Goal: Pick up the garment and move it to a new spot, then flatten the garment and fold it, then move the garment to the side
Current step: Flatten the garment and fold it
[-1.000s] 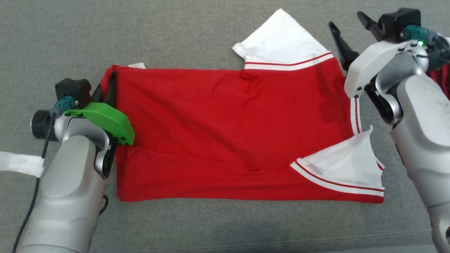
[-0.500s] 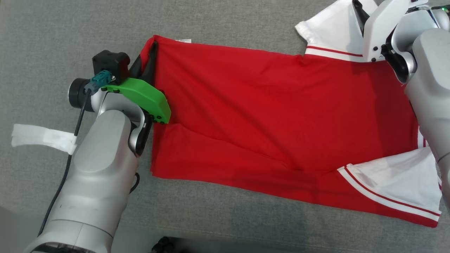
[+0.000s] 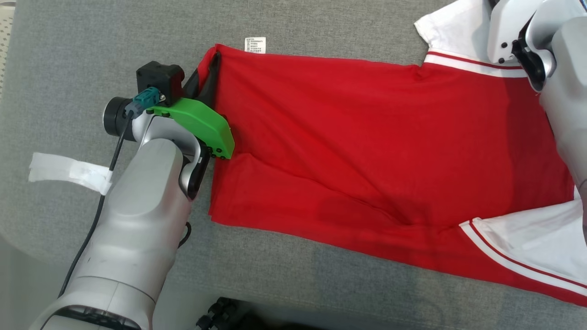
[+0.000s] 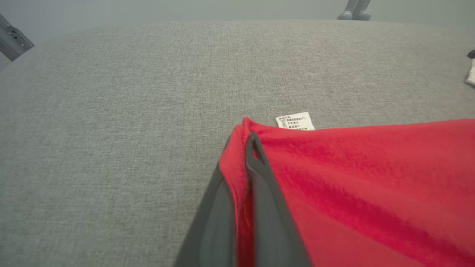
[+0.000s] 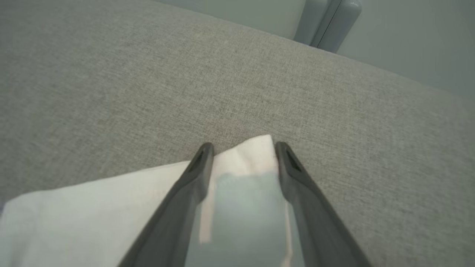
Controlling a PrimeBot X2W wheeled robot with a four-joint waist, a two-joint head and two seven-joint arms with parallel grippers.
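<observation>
The left gripper [image 4: 241, 148] is closed tight on the garment [image 3: 367, 137]; its two dark, tapered fingers [image 4: 267, 207] pinch a fold of soft red knit at the garment's far left corner, and the cloth bulges up between them. Just past that corner a small white care label [image 4: 295, 121] lies flat on the surface [image 3: 321, 27]; it carries a few lines of tiny dark print that we cannot read. In the head view the same gripper [image 3: 212, 68] sits behind a glossy green wrist cover [image 3: 202, 123].

The right gripper [image 5: 243, 146] stands with its jaws well apart; the pointed tip of a white sleeve [image 5: 92, 207] lies between the two fingertips, and we see no pinch on it.

The garment is a red shirt with white sleeves trimmed in thin red stripes; it lies spread on the surface, slanting from the far left down toward the near edge at the right, with long shallow creases across its middle. The second sleeve [image 3: 541, 247] lies folded over the body close to the near edge.

The surface is a grey woven fabric, slightly nubby, with a rounded near-left corner; a crumpled strip of white tape [image 3: 69, 167] is stuck to the left arm's black cable, well apart from the garment.
</observation>
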